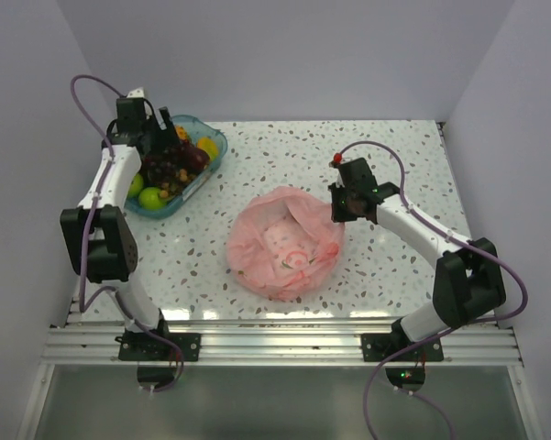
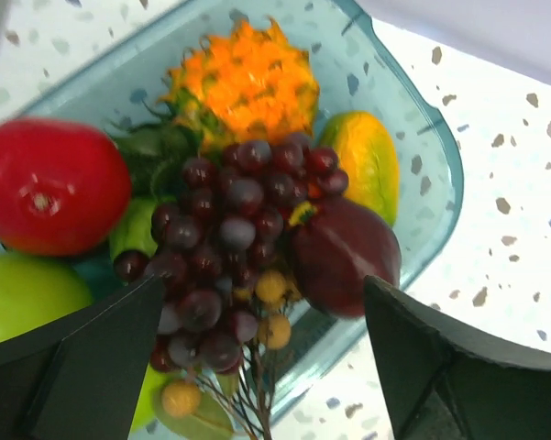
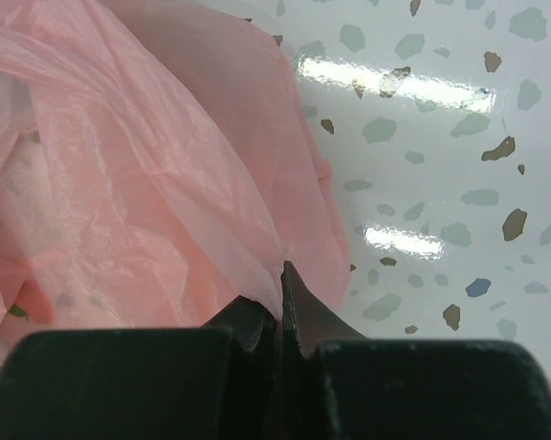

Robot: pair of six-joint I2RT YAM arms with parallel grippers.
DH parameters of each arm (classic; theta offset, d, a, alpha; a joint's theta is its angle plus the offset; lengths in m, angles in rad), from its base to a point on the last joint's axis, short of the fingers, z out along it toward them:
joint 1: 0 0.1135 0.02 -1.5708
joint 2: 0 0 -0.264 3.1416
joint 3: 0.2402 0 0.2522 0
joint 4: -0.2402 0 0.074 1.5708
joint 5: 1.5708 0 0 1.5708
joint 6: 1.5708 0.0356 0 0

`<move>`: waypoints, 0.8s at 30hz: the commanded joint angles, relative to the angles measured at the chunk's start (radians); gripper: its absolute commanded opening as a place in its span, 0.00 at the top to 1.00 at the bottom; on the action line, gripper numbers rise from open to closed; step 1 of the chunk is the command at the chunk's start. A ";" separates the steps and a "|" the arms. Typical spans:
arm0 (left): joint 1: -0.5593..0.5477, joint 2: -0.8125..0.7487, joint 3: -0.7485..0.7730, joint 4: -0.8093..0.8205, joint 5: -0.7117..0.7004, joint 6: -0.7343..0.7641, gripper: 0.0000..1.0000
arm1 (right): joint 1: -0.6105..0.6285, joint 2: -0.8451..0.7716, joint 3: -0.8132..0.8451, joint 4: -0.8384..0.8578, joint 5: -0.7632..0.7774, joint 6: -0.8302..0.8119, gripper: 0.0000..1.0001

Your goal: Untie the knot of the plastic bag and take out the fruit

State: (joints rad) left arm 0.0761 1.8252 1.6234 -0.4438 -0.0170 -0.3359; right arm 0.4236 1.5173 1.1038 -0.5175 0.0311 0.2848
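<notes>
The pale-pink plastic bag [image 1: 285,243] lies slack on the table's middle with its mouth open; no knot shows. My right gripper [image 1: 336,211] is shut on a fold of the bag's right edge, also seen in the right wrist view [image 3: 281,275], where the bag [image 3: 147,174] fills the left. My left gripper [image 1: 162,136] hangs open over the blue tray [image 1: 213,167]. In the left wrist view its gripper [image 2: 266,367] has jaws wide apart above the dark purple grapes [image 2: 229,229], which rest in the tray beside a lime-green apple [image 2: 23,293].
The tray [image 2: 431,165] also holds a red apple [image 2: 50,183], a small orange pineapple [image 2: 243,78], a yellow-green fruit [image 2: 367,151] and a dark red fruit [image 2: 344,252]. It stands at the table's far left. White walls enclose the table on three sides.
</notes>
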 commanded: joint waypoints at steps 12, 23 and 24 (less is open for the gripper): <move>-0.246 -0.467 -0.381 -0.026 0.049 -0.127 0.01 | 0.026 -0.057 0.111 -0.117 0.047 -0.098 0.64; -0.579 -0.603 -0.583 -0.022 -0.024 -0.313 0.01 | 0.245 -0.072 0.329 -0.202 0.233 -0.260 0.03; -0.587 -0.603 -0.600 -0.027 -0.041 -0.316 0.01 | 0.276 -0.066 0.335 -0.182 0.251 -0.272 0.02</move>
State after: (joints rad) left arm -0.4843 1.2465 1.0595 -0.4686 -0.0078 -0.5854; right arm 0.6365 1.4776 1.3731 -0.6952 0.1936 0.0967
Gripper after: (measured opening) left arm 0.986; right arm 0.972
